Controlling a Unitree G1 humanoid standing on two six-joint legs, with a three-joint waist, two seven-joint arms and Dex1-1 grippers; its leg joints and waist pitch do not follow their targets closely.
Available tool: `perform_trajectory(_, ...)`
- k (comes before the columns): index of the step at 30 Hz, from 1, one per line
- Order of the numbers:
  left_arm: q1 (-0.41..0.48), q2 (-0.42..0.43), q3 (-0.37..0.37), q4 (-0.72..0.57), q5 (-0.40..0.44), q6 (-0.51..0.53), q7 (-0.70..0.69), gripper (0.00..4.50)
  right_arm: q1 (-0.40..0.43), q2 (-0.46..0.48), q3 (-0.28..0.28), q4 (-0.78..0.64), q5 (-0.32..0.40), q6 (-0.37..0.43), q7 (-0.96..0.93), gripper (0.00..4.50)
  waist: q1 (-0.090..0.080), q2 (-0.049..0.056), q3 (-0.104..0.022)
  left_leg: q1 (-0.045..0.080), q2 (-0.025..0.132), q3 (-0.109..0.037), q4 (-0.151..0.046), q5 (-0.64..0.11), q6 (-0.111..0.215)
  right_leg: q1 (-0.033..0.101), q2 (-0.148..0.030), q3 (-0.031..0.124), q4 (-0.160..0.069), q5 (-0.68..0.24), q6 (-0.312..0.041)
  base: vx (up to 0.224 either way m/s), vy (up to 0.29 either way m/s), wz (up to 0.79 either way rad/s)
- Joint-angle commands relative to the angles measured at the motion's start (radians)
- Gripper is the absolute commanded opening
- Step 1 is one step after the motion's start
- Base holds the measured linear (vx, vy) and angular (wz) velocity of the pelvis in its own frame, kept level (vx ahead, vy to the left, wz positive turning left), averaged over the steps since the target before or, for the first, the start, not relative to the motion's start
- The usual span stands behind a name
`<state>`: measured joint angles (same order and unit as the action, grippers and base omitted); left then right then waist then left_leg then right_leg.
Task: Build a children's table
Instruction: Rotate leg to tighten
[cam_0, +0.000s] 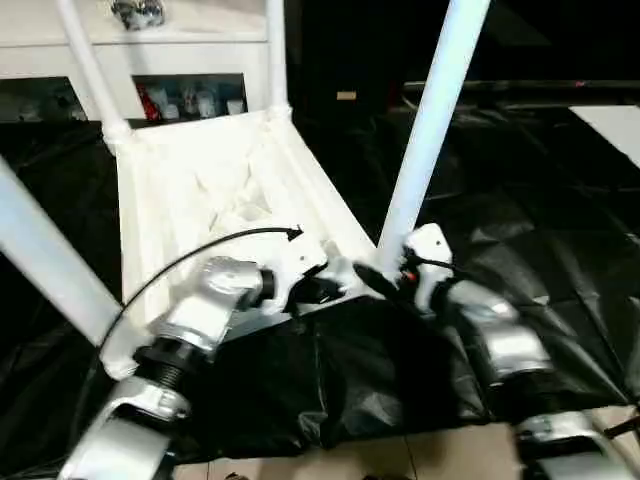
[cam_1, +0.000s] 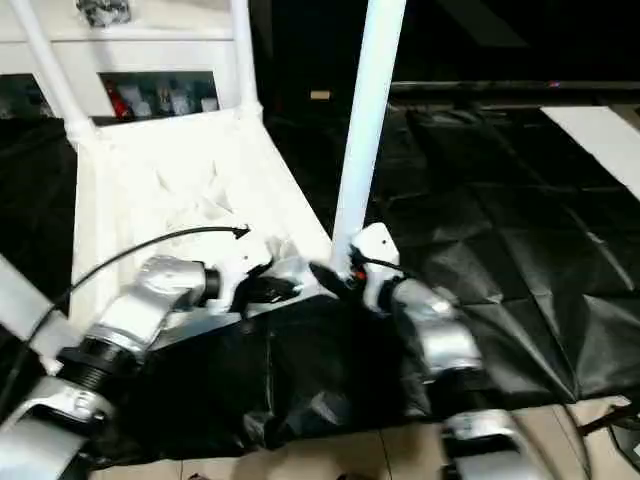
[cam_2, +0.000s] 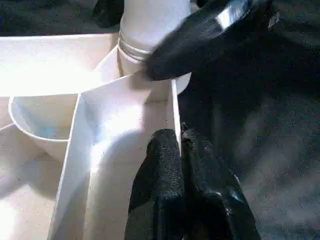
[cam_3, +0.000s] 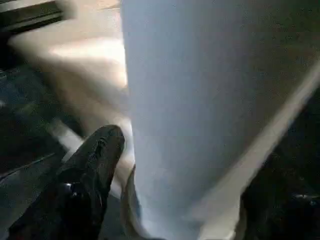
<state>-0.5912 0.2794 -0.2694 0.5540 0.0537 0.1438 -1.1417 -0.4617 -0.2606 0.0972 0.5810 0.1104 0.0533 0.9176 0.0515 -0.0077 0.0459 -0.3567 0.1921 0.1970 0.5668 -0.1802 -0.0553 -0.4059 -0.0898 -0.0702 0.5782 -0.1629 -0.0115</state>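
Observation:
The children's table lies upside down on the black-covered work table, its ribbed white top (cam_0: 200, 190) facing up. Three legs stand in its sockets at the far left (cam_0: 90, 65), far right (cam_0: 275, 55) and near left (cam_0: 45, 255). A fourth leg (cam_0: 430, 120) rises from the near right corner. My left gripper (cam_2: 181, 150) is shut on the top's thin near rim (cam_2: 174, 110), beside that corner. My right gripper (cam_0: 385, 275) straddles the base of the near right leg (cam_3: 185, 100), open. One finger (cam_3: 95, 165) rests by the socket collar.
A white shelf unit (cam_0: 190, 100) with small coloured items stands behind the table. Crumpled black cover (cam_0: 520, 200) spreads to the right. A black cable (cam_0: 200, 250) arcs over my left forearm. The work table's front edge and the floor (cam_0: 440, 450) lie just below my arms.

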Motion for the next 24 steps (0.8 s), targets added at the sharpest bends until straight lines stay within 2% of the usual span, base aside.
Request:
perform_trajectory(1, -0.038, -0.017, -0.033, -0.016, -0.036, -0.051, -0.085, 0.00, 0.021, 0.004, 0.088, -0.050, 0.026, 0.040, 0.138, 3.61, 0.007, 0.005, -0.066, 0.003, 0.041, -0.011, -0.051, -0.157, 0.113, 0.058, -0.049, 0.039, -0.038, -0.025, -0.291, 0.000, 0.000, 0.00)
perform_trajectory(3, -0.040, -0.012, -0.033, -0.013, -0.042, -0.054, -0.108, 0.00, 0.025, -0.010, 0.097, -0.062, 0.031, 0.052, 0.175, 3.61, 0.024, 0.006, -0.063, 0.009, 0.045, -0.009, -0.052, -0.183, 0.102, 0.055, -0.052, 0.040, -0.041, -0.081, -0.290, 0.000, 0.000, 0.00)
perform_trajectory(4, -0.052, 0.003, -0.038, 0.010, -0.042, -0.065, -0.145, 0.00, 0.029, -0.047, 0.124, -0.082, 0.038, 0.067, 0.259, 3.61, 0.026, 0.005, -0.062, 0.008, 0.045, -0.009, -0.053, -0.191, 0.096, 0.055, -0.053, 0.040, -0.043, -0.103, -0.285, 0.000, 0.000, 0.00)
perform_trajectory(5, -0.056, 0.008, -0.039, 0.019, -0.040, -0.071, -0.150, 0.00, 0.029, -0.055, 0.130, -0.085, 0.039, 0.068, 0.277, 3.61, 0.036, 0.007, -0.061, 0.013, 0.046, -0.009, -0.054, -0.211, 0.085, 0.053, -0.054, 0.041, -0.048, -0.149, -0.272, 0.000, 0.000, 0.00)
perform_trajectory(6, -0.061, 0.012, -0.041, 0.028, -0.037, -0.076, -0.157, 0.00, 0.031, -0.063, 0.138, -0.091, 0.040, 0.076, 0.298, 3.61, 0.039, 0.007, -0.058, 0.017, 0.047, -0.008, -0.056, -0.228, 0.071, 0.048, -0.054, 0.042, -0.050, -0.175, -0.268, 0.000, 0.000, 0.00)
perform_trajectory(8, -0.070, 0.018, -0.042, 0.048, -0.034, -0.086, -0.164, 0.00, 0.031, -0.069, 0.147, -0.098, 0.040, 0.091, 0.328, 3.61, 0.042, 0.006, -0.058, 0.017, 0.047, -0.009, -0.059, -0.247, 0.052, 0.048, -0.054, 0.043, -0.052, -0.206, -0.258, 0.000, 0.000, 0.00)
perform_trajectory(9, -0.076, 0.023, -0.044, 0.060, -0.034, -0.092, -0.176, 0.00, 0.032, -0.074, 0.154, -0.105, 0.044, 0.104, 0.347, 3.45, 0.043, 0.006, -0.058, 0.018, 0.046, -0.009, -0.059, -0.254, 0.044, 0.047, -0.056, 0.044, -0.054, -0.221, -0.252, 0.000, 0.000, 0.00)
perform_trajectory(12, -0.082, 0.027, -0.044, 0.077, -0.034, -0.105, -0.193, 0.00, 0.038, -0.075, 0.163, -0.122, 0.051, 0.125, 0.367, 3.25, 0.045, 0.001, -0.059, 0.013, 0.045, -0.011, -0.059, -0.233, 0.042, 0.051, -0.058, 0.045, -0.053, -0.215, -0.244, 0.000, 0.000, 0.00)
perform_trajectory(16, -0.080, 0.027, -0.039, 0.074, -0.036, -0.103, -0.206, 0.00, 0.047, -0.073, 0.166, -0.142, 0.060, 0.140, 0.373, 2.92, 0.051, 0.002, -0.062, 0.010, 0.045, -0.011, -0.057, -0.198, 0.049, 0.052, -0.060, 0.044, -0.048, -0.189, -0.245, 0.000, 0.000, 0.00)
perform_trajectory(20, -0.075, 0.025, -0.040, 0.076, -0.042, -0.107, -0.214, 0.00, 0.052, -0.071, 0.162, -0.152, 0.066, 0.153, 0.381, 2.65, 0.052, 0.004, -0.063, 0.010, 0.045, -0.011, -0.056, -0.192, 0.050, 0.053, -0.059, 0.043, -0.046, -0.176, -0.248, 0.000, 0.000, 0.00)
perform_trajectory(24, -0.070, 0.020, -0.040, 0.076, -0.043, -0.108, -0.216, 0.00, 0.075, -0.068, 0.158, -0.178, 0.070, 0.171, 0.378, 2.59, 0.054, 0.003, -0.063, 0.010, 0.045, -0.012, -0.056, -0.193, 0.049, 0.054, -0.059, 0.043, -0.047, -0.181, -0.244, 0.000, 0.000, 0.00)
